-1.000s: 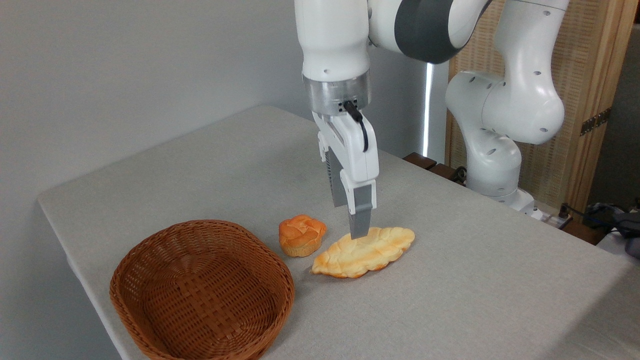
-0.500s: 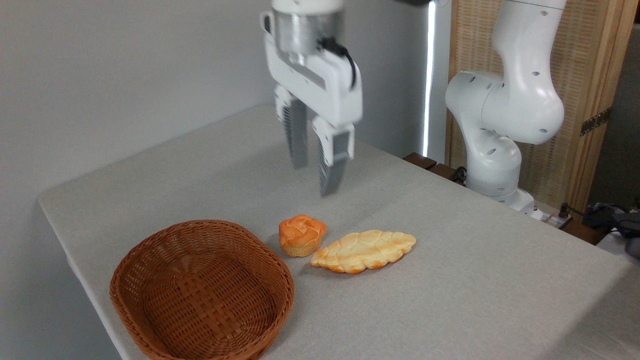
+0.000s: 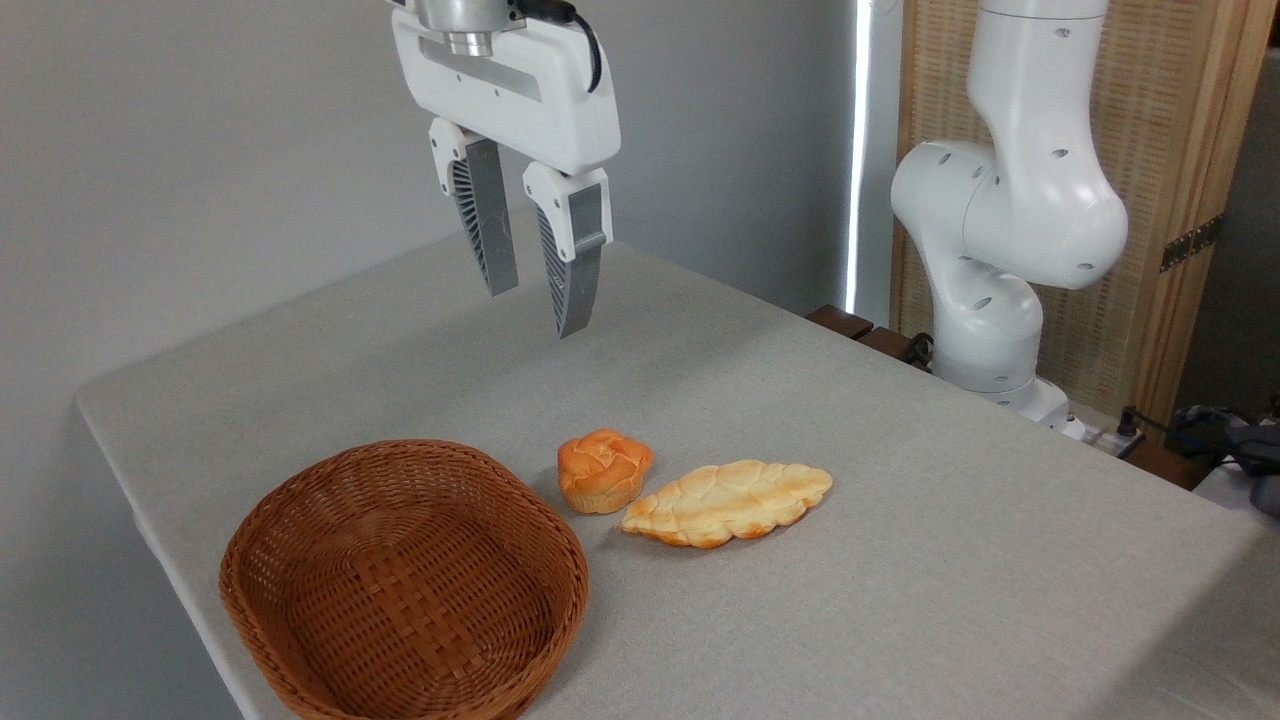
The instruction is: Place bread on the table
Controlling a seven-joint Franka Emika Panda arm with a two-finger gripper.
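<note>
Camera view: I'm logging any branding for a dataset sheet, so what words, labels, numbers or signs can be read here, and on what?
None: no readable text in this view.
The gripper and the white arm show no logo or lettering from this side.
The bread, the bun, the basket and the table carry no label or print.

Long leaf-shaped golden bread (image 3: 727,503) — bumpy braided top, browned edges — lying flat on the grey-clothed table (image 3: 900,480)
</note>
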